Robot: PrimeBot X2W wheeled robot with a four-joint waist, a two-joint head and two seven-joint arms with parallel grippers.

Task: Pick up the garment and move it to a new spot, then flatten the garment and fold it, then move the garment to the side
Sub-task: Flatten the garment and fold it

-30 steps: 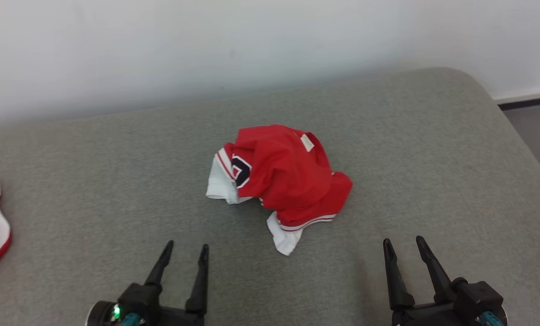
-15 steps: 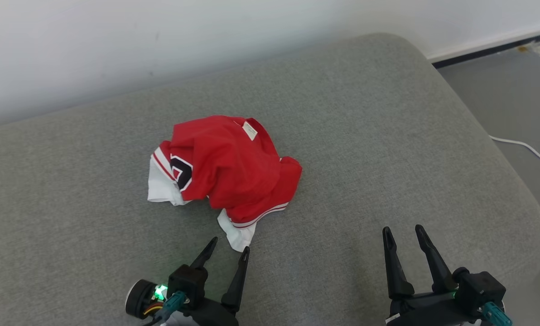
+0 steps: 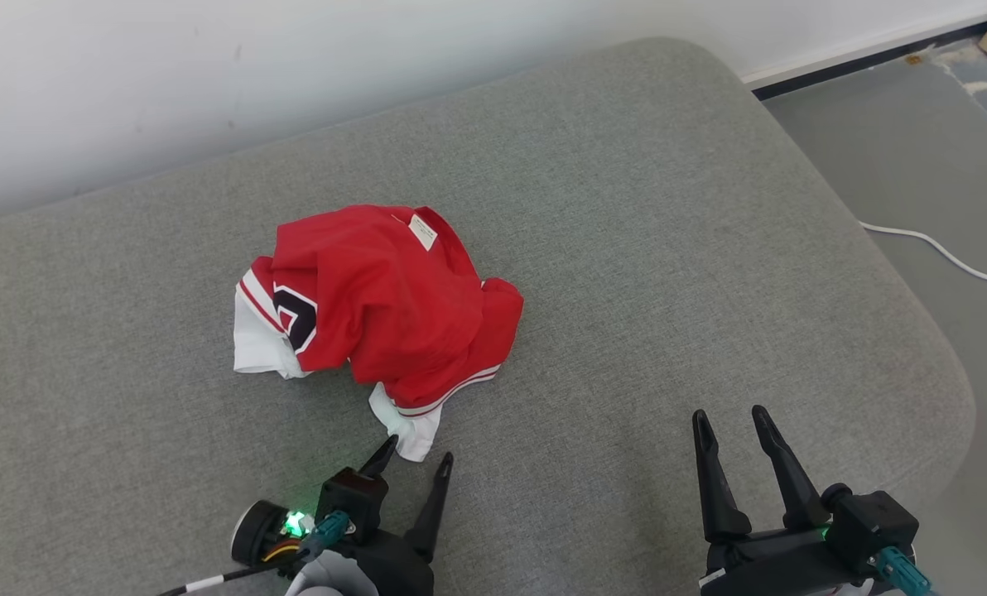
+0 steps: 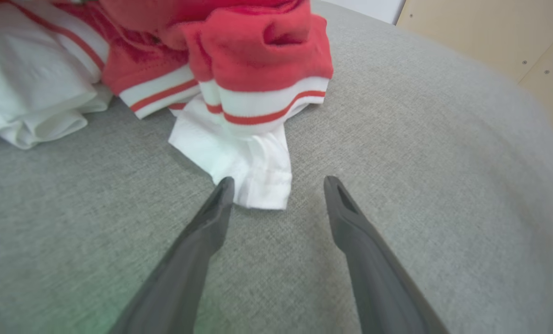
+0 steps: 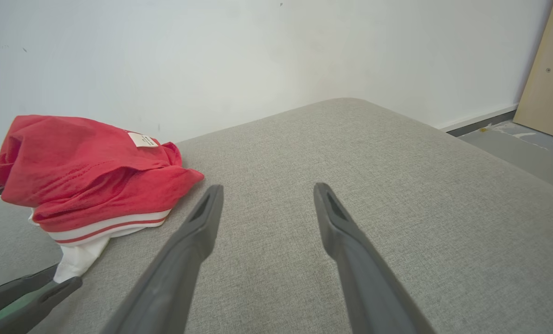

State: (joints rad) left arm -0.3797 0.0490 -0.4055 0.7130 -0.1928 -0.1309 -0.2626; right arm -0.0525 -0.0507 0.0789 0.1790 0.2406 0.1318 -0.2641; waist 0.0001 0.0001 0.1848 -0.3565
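Two grippers, both spread wide, empty. Red-and-white garment (image 3: 377,306) crumpled on grey cushion (image 3: 667,248), near its middle. White hem (image 4: 262,185) just beside tips of left gripper (image 3: 416,451); right gripper (image 3: 729,414) well apart, over bare cushion.

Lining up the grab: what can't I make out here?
- garment: head view, own folds hide its layout.
- black emblem: head view, half tucked under a fold.
- label: head view, print too small.
- garment's top: left wrist view, cut by the top edge.
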